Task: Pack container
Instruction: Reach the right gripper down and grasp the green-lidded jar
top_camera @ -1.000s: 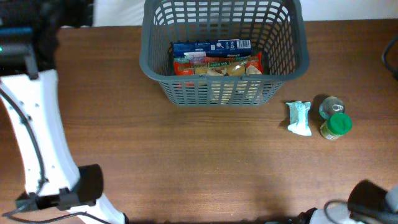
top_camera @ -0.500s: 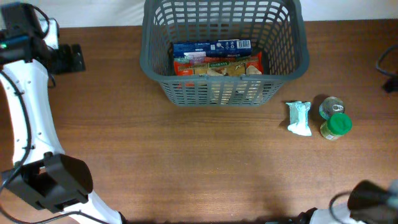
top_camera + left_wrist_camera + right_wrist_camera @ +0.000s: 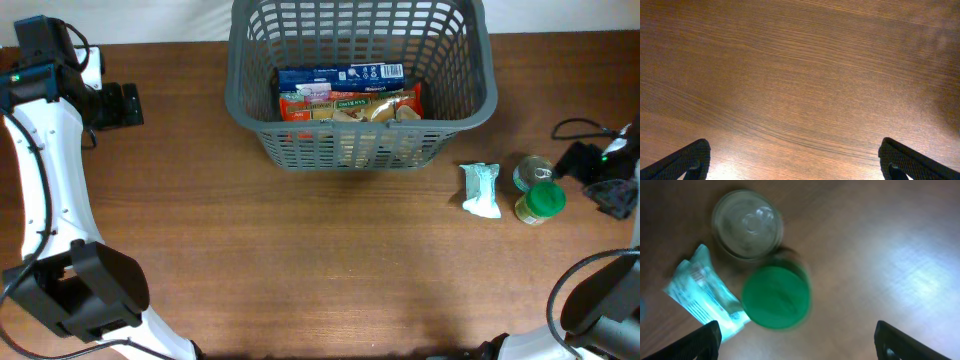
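Lying right of the container (image 3: 320,150) are packet (image 3: 481,189), green-lidded jar (image 3: 543,201), can (image 3: 530,170).

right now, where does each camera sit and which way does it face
overhead: above the table, looking straight down at the basket; left arm, right arm at the edges.
left wrist: on the left arm, facing down at the table; left gripper open, fingertips in bottom corners.
right wrist: on the right arm, facing down at the green-lidded jar, can and packet; right gripper open.
shared: overhead and right wrist both show those three.
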You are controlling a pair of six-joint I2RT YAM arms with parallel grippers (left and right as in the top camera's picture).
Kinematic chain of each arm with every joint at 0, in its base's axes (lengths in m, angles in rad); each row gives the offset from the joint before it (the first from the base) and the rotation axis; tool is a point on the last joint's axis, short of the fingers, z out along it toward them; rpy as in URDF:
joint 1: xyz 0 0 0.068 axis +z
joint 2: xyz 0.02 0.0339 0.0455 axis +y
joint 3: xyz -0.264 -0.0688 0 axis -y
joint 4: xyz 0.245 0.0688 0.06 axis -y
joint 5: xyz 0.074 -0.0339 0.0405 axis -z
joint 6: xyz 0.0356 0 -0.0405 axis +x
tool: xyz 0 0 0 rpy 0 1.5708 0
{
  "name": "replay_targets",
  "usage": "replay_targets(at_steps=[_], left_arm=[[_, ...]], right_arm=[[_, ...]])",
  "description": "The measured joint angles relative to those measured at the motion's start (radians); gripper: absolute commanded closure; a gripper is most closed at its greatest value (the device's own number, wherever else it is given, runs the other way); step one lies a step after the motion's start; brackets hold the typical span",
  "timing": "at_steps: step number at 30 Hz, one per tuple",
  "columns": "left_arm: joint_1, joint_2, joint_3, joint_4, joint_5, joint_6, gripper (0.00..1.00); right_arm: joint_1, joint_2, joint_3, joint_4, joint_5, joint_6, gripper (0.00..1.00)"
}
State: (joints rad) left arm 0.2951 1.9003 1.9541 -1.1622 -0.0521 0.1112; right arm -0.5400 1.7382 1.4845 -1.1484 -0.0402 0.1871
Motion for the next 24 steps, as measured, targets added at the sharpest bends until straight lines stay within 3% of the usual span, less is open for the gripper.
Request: replay_targets(at_steps=[11,24], left_arm=[[0.000,0.000,0.000,0.000,0.000,0.000,0.01],[0.000,0.000,0.000,0.000,0.000,0.000,0.01]], right_arm=[[0.013,0.000,-0.159,0.133,-0.066,-0.008,0.07],[0.018,0.013,-0.166,0.195,-0.075,0.000,0.07]])
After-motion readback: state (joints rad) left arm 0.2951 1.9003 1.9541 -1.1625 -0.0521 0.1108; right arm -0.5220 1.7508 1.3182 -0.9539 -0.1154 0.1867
